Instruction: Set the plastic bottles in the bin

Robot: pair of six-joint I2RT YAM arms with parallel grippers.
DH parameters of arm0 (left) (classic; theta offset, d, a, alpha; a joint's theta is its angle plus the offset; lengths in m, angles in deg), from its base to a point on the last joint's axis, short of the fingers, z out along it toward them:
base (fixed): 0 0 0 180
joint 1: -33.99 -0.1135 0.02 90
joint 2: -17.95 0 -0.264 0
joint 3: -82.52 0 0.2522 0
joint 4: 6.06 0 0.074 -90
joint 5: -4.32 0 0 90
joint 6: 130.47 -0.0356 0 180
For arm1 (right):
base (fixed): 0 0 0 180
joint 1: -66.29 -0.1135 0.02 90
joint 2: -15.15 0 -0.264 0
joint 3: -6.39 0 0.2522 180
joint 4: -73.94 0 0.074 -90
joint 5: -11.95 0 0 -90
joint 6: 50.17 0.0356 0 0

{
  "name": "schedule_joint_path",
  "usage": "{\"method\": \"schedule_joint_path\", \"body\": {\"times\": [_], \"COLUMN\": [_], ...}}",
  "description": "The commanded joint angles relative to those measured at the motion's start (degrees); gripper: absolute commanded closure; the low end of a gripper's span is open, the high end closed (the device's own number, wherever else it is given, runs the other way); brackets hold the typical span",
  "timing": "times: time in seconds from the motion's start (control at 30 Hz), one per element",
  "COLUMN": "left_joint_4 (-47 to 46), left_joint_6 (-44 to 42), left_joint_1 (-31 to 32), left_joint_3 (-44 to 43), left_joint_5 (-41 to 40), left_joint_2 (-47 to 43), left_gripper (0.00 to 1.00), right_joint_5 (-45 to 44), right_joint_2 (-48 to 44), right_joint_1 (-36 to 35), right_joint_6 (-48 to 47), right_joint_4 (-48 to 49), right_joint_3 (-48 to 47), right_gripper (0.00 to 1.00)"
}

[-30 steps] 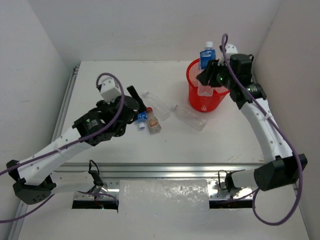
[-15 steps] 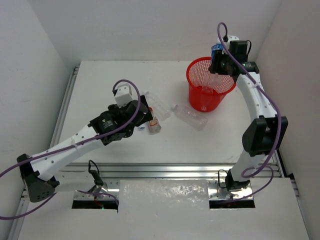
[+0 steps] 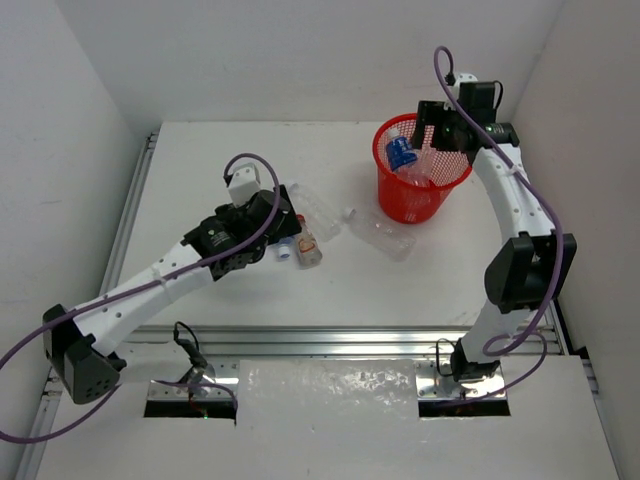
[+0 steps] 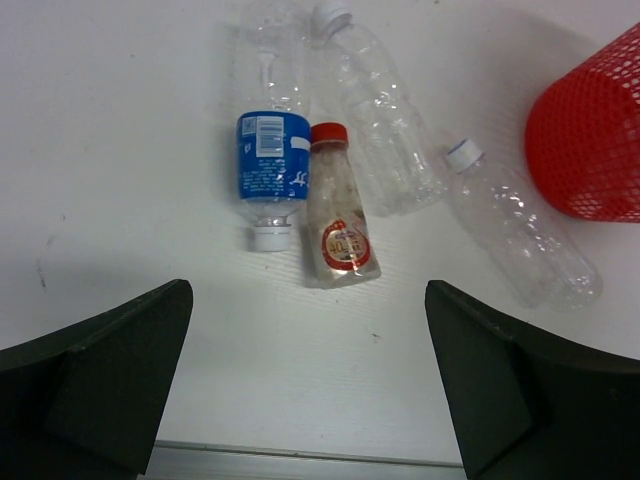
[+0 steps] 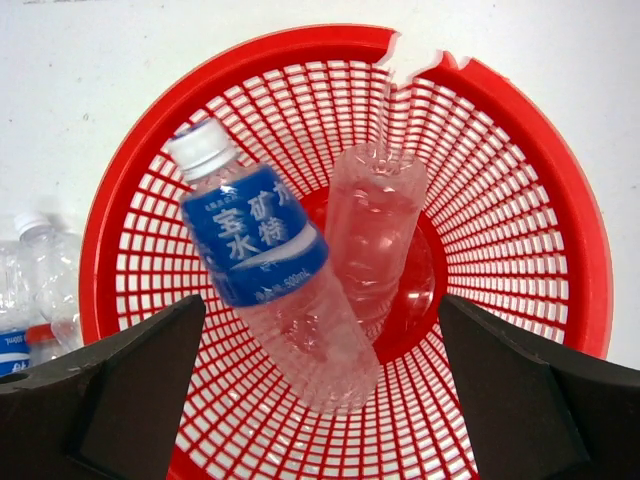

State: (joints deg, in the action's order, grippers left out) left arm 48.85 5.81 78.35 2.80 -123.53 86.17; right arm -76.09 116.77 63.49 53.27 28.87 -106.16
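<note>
So our right gripper hangs wide open over the round red mesh bin, blue-labelled clear plastic bottle inside; let's centre our open left gripper on the red-capped bottle.

White Chinese characters, 宝矿 over 水特, are seen on the blue label of the bottle at nine o'clock in the bin; print on the red-capped bottle cannot be read.

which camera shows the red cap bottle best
Left wrist: the red-capped bottle lies whole and centred, cap and label clear. Top external shows it small and distant; right wrist catches only a red sliver at its left edge.
</note>
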Motion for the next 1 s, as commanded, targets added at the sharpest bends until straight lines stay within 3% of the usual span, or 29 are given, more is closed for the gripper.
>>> {"method": "schedule_joint_path", "body": {"times": [0.0, 0.2, 0.3, 0.4, 0.5, 0.73, 0.97], "left_joint_4": [-3.44, -6.25, -7.04, -8.36, -9.42, -12.93, -11.18], "left_joint_6": [-1.37, 0.12, 0.3, 0.13, -1.63, -8.48, -5.51], "left_joint_1": [-2.87, -6.56, -9.9, -13.67, -16.83, -19.66, -21.86], "left_joint_3": [1.18, 3.29, 2.33, 1.18, -1.27, -8.31, -10.86], "left_joint_5": [3.56, 6.02, 8.74, 10.94, 14.46, 19.38, 16.69], "left_joint_2": [1.82, 4.01, 7.53, 11.92, 17.98, 30.37, 37.85], "left_gripper": [0.0, 0.0, 0.0, 0.0, 0.0, 0.02, 0.04], "right_joint_5": [-1.33, 0.68, 0.07, -0.9, 1.82, 8.15, 10.43], "right_joint_2": [-2.31, -8.54, -13.79, -20.99, -28.02, -36.84, -38.43], "right_joint_1": [-0.18, -2.46, -7.9, -16.5, -20.11, -22.94, -23.29], "right_joint_6": [-0.69, 2.65, 2.57, 2.73, 5.19, 7.31, 8.1], "right_joint_4": [-0.67, -2.79, -5.25, -5.17, -2.89, 2.22, 3.44], "right_joint_3": [-4.74, -3.52, -1.42, 5.51, 15.0, 32.93, 37.52], "right_gripper": [0.01, 0.01, 0.01, 0.01, 0.01, 0.01, 0.01]}}
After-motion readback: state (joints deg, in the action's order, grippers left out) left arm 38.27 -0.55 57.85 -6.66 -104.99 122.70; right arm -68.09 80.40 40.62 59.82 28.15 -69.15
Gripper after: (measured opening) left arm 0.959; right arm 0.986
